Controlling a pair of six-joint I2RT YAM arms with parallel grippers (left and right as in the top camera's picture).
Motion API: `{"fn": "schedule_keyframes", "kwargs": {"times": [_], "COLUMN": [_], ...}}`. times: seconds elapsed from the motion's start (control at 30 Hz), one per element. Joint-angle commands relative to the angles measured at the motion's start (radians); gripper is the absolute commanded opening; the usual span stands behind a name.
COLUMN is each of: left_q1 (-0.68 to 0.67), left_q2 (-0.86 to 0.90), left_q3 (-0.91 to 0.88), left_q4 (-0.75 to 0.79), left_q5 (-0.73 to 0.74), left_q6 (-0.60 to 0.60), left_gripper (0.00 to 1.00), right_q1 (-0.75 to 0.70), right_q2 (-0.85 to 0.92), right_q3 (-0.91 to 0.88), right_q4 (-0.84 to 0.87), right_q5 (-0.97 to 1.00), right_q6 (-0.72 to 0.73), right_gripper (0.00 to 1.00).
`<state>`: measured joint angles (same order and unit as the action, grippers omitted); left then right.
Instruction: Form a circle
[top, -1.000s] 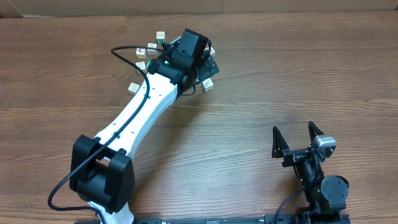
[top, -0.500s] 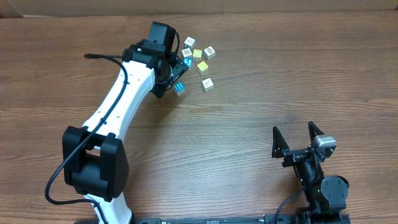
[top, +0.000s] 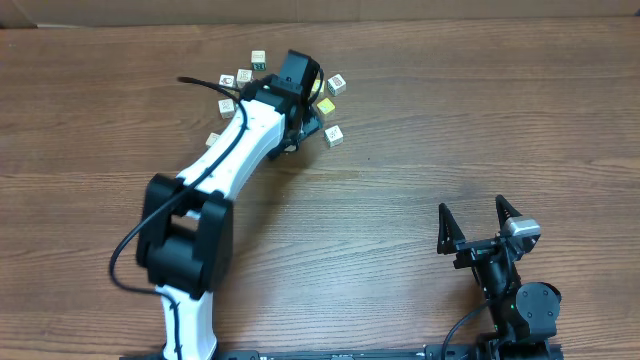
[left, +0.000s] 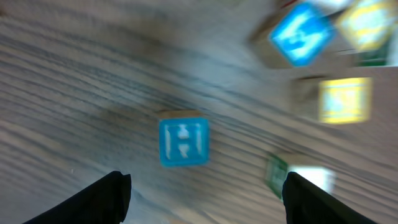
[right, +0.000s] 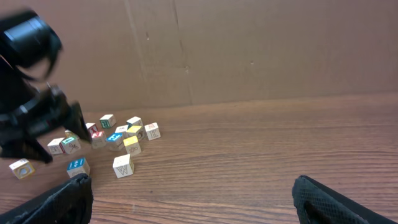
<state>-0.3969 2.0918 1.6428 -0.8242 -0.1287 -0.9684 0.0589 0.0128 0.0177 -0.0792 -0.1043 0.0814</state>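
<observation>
Your left gripper (left: 205, 194): jaws parted, empty; the blue H cube (left: 183, 142) lies at twelve o'clock of the gap, touching neither finger, with the yellow cube (left: 345, 99) and other cubes at one to two o'clock. Your right gripper (top: 471, 206): spread wide, parked at five o'clock of the table (top: 400, 180). You would best centre the fingers on the H cube before closing, clear of its neighbours, so the ring's spacing holds.
</observation>
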Motion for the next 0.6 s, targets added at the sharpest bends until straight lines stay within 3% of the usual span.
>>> {"fn": "schedule_keyframes", "kwargs": {"times": [0.0, 0.23, 0.57], "left_q1": [0.009, 0.016, 0.034], "left_q2": [0.066, 0.112, 0.112], "left_q3": [0.014, 0.014, 0.014], "left_q4": [-0.002, 0.005, 0.095], "left_q5": [-0.024, -0.041, -0.038], "left_q6": [0.002, -0.023, -0.021], "left_gripper": [0.75, 0.71, 0.53], "right_q1": [-0.002, -0.002, -0.002], "right_q2": [-0.010, -0.010, -0.010], "right_q3": [-0.010, -0.010, -0.010], "right_q4": [0.005, 0.005, 0.005], "right_q5": [0.005, 0.005, 0.005], "right_q6": [-0.001, -0.001, 0.000], "right_gripper": [1.00, 1.00, 1.00]}}
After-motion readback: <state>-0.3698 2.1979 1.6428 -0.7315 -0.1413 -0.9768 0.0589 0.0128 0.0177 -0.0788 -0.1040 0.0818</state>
